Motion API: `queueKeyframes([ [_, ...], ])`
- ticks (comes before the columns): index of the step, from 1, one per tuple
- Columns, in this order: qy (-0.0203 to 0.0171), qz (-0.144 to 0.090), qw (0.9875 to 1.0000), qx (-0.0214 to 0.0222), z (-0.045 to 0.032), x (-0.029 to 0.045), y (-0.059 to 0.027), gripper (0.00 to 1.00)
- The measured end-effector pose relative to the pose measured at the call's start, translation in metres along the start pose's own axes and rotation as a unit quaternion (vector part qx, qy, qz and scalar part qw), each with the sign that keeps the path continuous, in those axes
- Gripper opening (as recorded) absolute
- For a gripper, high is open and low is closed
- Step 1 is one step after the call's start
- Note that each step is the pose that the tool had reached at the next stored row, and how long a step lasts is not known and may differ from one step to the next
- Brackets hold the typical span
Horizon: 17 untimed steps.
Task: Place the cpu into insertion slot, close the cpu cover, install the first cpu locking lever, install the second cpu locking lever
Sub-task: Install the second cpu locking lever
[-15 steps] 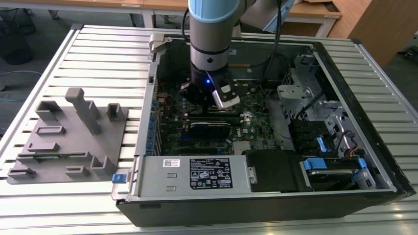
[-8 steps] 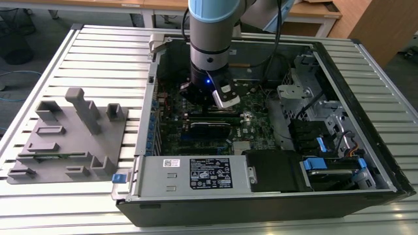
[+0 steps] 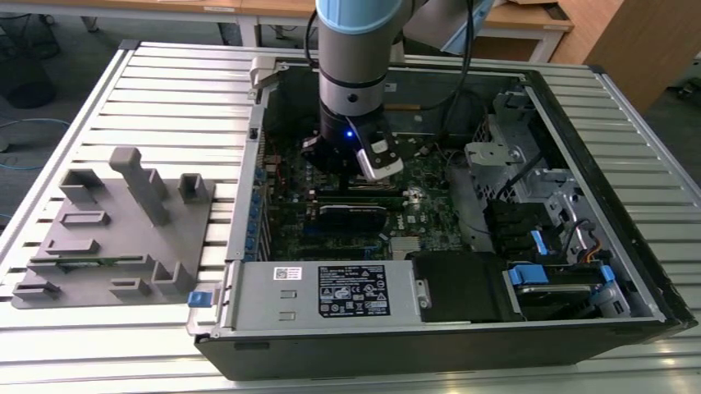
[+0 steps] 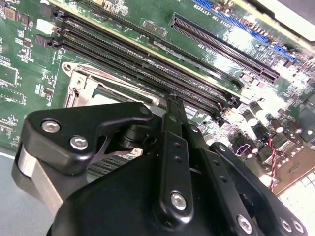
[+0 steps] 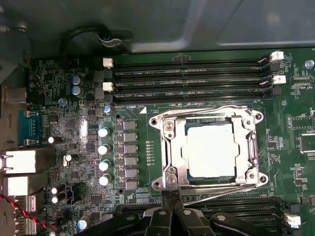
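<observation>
My end effector, fingertips pressed together, hovers at lower centre of the first wrist view, just below the cpu cover closed over the cpu.

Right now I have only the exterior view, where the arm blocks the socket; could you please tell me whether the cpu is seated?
Observer: Yes. In the first wrist view the cpu lies flat, and its silver top shows through the window of the cpu cover.
Operator: Thank you. Is the cover down?
Observer: It lies flat over the chip's edges.
Operator: And where are the fingertips?
Observer: The gripper is shut. Its tips are just outside the cover's edge, next to a thin wire lever that runs along that side.
</observation>
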State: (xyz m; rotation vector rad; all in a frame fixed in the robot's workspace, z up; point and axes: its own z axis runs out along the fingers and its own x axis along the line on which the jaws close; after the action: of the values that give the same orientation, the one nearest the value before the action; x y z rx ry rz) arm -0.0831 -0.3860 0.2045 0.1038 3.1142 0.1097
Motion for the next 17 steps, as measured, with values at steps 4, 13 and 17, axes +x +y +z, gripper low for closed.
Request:
queueKeyframes([
  [4, 0.0, 0.0, 1.0, 0.0001, -0.0002, -0.0003, -0.0015, 0.11],
  [13, 0.001, 0.0, 0.9999, -0.0135, 0.0005, 0.0011, -0.0026, 0.11],
  [17, 0.0014, 0.001, 0.9998, -0.0218, 0.0019, 0.0014, -0.0026, 0.11],
])
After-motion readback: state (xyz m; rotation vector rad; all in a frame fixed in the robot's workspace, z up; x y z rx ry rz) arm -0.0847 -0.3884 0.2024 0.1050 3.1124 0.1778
